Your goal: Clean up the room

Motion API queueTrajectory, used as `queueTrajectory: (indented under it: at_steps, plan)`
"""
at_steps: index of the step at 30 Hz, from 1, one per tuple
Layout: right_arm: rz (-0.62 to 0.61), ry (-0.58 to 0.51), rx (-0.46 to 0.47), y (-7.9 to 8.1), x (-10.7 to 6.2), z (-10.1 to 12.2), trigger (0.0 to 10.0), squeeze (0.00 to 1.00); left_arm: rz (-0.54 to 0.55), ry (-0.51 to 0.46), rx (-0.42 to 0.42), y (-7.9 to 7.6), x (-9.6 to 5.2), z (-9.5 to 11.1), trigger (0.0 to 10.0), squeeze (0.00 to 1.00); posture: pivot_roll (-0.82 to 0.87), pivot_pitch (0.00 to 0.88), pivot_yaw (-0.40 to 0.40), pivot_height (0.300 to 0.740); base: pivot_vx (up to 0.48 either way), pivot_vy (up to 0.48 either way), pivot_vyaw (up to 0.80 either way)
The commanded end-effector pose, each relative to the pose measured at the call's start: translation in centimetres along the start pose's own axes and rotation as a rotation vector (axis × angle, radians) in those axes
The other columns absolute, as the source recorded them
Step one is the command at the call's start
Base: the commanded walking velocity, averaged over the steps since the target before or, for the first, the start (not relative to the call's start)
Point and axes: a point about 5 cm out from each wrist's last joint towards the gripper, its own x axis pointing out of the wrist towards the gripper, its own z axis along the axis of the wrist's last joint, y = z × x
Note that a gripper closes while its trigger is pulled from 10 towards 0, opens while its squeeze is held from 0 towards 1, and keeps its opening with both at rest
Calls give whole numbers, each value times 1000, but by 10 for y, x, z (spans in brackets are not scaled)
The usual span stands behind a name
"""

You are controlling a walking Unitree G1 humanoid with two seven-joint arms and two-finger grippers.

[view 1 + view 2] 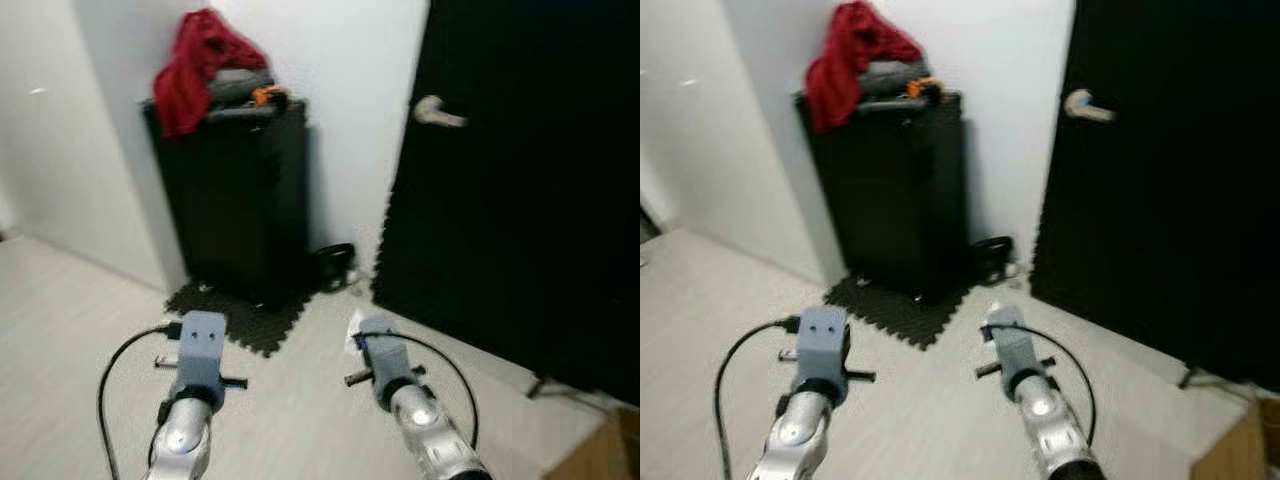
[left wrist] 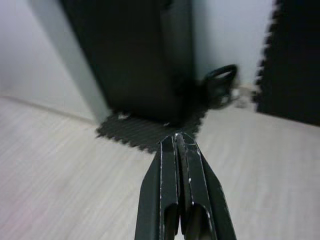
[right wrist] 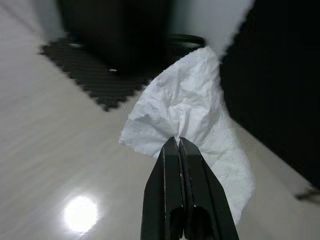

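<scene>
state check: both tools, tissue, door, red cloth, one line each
left tool: shut, empty, held above the floor
right tool: shut on the white tissue
white tissue: crumpled, pinched at its edge, off the floor
black door: closed, handle level
red cloth: draped in a heap over the black cabinet

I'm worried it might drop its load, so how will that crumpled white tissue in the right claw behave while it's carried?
The tissue looks thin and creased, so probably very light and floppy. It billows past the shut right claw, pinched at one edge, so it may flutter. A snag could likely tear it.
</scene>
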Motion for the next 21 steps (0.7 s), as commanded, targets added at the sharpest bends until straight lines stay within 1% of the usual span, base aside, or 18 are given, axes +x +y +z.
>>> queueTrajectory:
  at_steps: [1, 21]
  plan:
    - [14, 25, 9, 6, 0, -5, 10000, 0, 8, 17, 11, 4, -2, -4, 10000, 0, 34, 0, 19, 740, 0, 0, -800]
    - [-2, 34, 15, 4, -1, -7, 10000, 0, -3, 16, 7, 1, -1, -3, 10000, 0, 30, 0, 29, 740, 0, 0, -800]
